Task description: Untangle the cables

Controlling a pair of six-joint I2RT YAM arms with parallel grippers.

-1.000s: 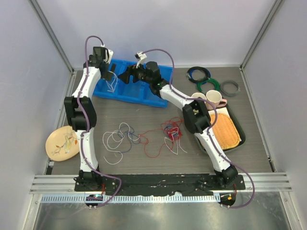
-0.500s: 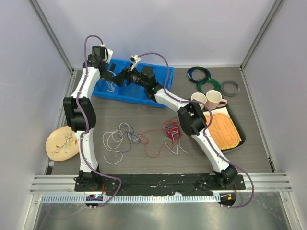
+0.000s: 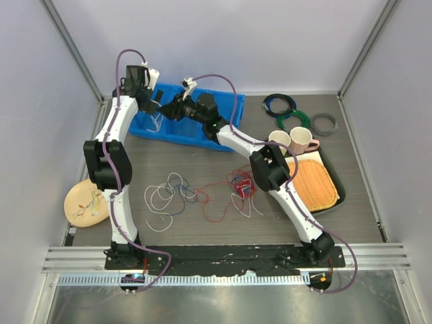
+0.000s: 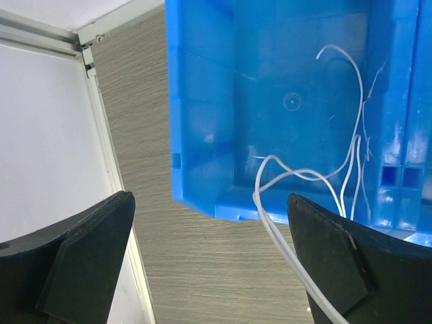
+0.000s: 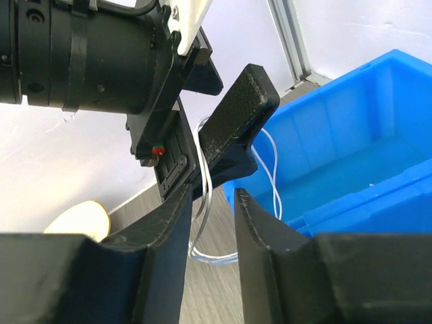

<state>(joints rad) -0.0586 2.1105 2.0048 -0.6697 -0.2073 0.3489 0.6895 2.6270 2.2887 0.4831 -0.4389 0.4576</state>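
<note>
We are holding the left gripper (image 4: 210,251) spread and the right gripper (image 5: 210,206) nearly pinched at the white cable (image 4: 267,216), grip unclear, and risking these close-set grippers colliding over the blue bin (image 4: 202,135).

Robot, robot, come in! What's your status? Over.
Left hand open over blue bin. Right hand narrowly open, close beside it. White cable crosses bin edge; other cables tangled on table.

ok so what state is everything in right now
left gripper, open, jaws wide apart
right gripper, open by a narrow gap
white cable, loose, one end lying in the blue bin
red and blue cables, knotted together
white and blue loops, slack, overlapping
cups, both upright
</note>
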